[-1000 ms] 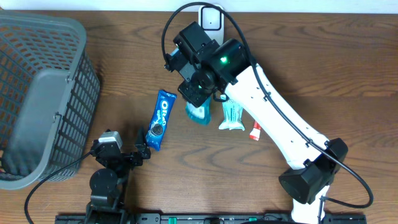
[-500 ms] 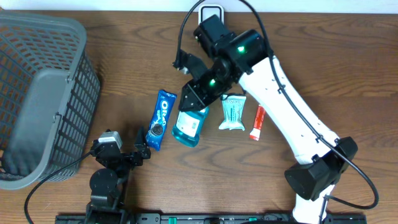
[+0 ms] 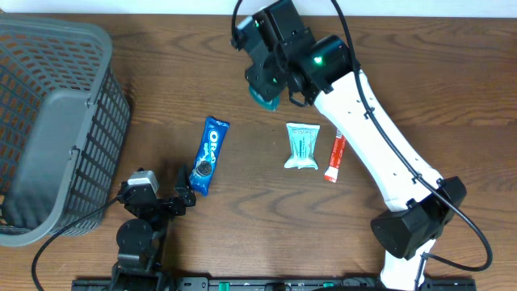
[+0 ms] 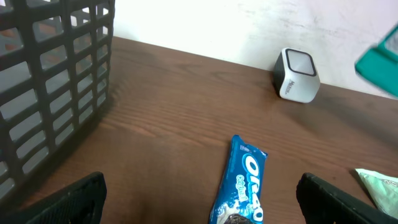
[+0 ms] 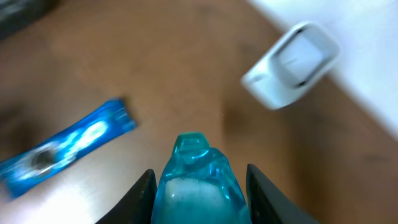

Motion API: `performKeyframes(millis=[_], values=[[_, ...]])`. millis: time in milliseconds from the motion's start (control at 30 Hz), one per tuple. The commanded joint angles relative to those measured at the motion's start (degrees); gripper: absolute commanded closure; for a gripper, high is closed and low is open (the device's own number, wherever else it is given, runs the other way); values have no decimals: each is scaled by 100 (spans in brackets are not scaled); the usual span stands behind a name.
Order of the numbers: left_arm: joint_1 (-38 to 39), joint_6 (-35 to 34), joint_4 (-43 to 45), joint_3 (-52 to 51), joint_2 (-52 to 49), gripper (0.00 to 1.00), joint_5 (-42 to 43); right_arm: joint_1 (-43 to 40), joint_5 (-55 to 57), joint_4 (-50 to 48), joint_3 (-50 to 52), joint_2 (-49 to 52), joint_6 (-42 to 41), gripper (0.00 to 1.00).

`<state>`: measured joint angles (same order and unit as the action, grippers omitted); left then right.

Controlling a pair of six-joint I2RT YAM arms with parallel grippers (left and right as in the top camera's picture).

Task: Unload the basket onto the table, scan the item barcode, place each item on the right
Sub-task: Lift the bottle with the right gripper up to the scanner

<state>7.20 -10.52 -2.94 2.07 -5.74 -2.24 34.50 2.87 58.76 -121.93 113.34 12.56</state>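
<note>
Right gripper (image 5: 198,198) is clenched on the teal bottle (image 5: 196,177): I see one finger on each side of its body and the narrow end poking out ahead of the tips. The bottle is held up off the tabletop (image 5: 155,68), and in the left wrist view it shows as a teal corner (image 4: 380,62) high at the right edge. Ahead of the right gripper and off to its right sits the scanner (image 5: 291,65), a white-grey box with its window facing up, apart from the bottle. Ahead-left of the same gripper and lower down lies the blue Oreo pack (image 5: 62,149), flat on the wood, blurred in that view. From overhead, the green pouch (image 3: 303,145) and the red tube (image 3: 335,158) lie side by side under the right arm, back from its gripper toward the base. Left gripper (image 4: 199,186) is fully released, jaws spread wide, nothing between them, well above the tabletop. The Oreo pack sits just ahead of it, slightly right. The scanner is far ahead-right at the wall. The grey basket (image 4: 50,81) stands to its left.
</note>
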Motion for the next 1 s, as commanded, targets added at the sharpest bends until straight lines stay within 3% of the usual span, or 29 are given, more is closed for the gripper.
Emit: performKeyframes(millis=[0,300,733,967], values=[[-17,-31,-83,-184,9,2,-31,-127,1021,-400,-153,-190,549,82],[-17,-31,-83,-184,9,2,-31,-376,1899,-2262,-153,549,1652,83],[-17,-31,-83,-184,9,1,-31,-428,3668,-6347,-153,2422,3952,83],[-17,-31,-83,-184,9,2,-31,-310,3676,-6983,-153,3106,4347,81]])
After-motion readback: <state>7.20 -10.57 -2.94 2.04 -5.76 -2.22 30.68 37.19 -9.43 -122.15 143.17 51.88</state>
